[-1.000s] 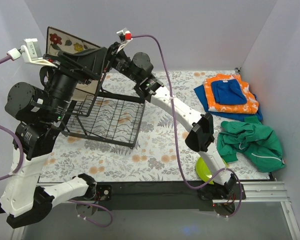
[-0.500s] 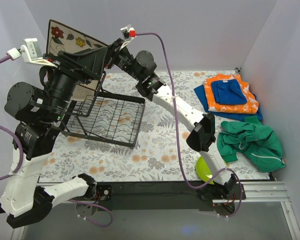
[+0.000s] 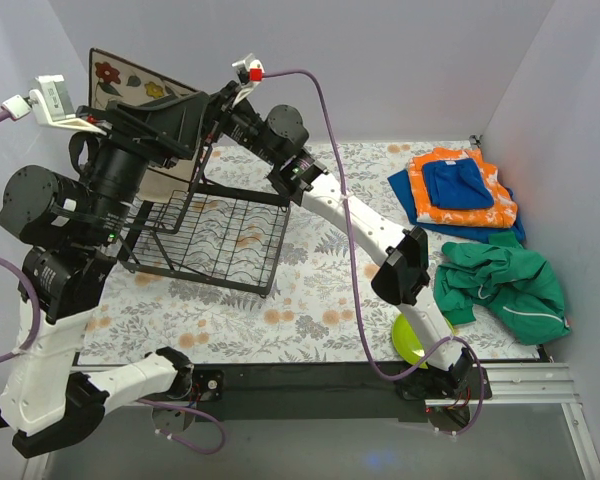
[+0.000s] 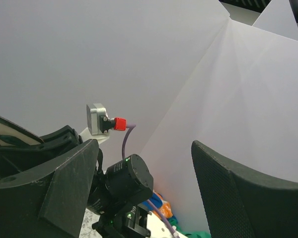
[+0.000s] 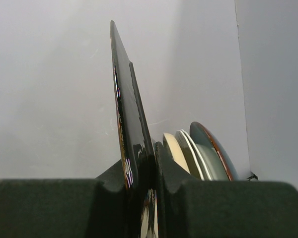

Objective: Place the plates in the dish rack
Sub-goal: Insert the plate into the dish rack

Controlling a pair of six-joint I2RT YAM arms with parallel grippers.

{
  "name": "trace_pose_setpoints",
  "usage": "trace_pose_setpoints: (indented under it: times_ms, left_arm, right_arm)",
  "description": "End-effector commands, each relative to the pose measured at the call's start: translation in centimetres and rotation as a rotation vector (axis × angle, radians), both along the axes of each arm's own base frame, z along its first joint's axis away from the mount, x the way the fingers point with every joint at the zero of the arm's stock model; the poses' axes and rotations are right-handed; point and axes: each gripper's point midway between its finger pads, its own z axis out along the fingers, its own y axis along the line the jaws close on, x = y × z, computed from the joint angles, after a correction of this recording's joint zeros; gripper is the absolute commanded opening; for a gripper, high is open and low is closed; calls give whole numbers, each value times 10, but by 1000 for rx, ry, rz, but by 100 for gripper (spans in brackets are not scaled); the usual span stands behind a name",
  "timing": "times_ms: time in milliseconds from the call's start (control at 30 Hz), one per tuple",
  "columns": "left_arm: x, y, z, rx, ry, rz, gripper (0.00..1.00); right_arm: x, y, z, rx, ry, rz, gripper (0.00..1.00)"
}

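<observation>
**Flowered plate (image 3: 120,80), on edge: I clamped it in my right gripper (image 5: 148,166) over the dish rack's (image 3: 270,250) far left corner.**
I kept it upright to suit a slot beside the standing plates (image 5: 198,153); my left gripper (image 4: 144,146) was spread, empty; green plate (image 3: 408,338) lay at the table's (image 3: 310,300) near edge.

Black dish rack (image 3: 225,240); lime green plate (image 3: 402,340); cream flat panel (image 3: 130,80) with red and yellow flowers; pale worktop (image 3: 310,300) patterned in grey leaves and orange blossoms.
</observation>
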Motion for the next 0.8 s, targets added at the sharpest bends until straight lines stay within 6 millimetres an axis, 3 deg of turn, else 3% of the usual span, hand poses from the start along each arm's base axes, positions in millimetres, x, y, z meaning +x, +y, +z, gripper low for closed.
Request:
trace_pose_setpoints:
  times_ms: [0, 233, 767]
  left_arm:
    - [-4, 6, 11, 2, -17, 16, 74]
    - [-7, 7, 8, -12, -9, 10, 74]
    - [-2, 4, 4, -11, 4, 7, 74]
  right_arm:
    - [-54, -55, 116, 321, -249, -8, 1]
    - [-66, -44, 112, 308, -291, -9, 1]
    - [-63, -24, 92, 277, -375, -67, 1]
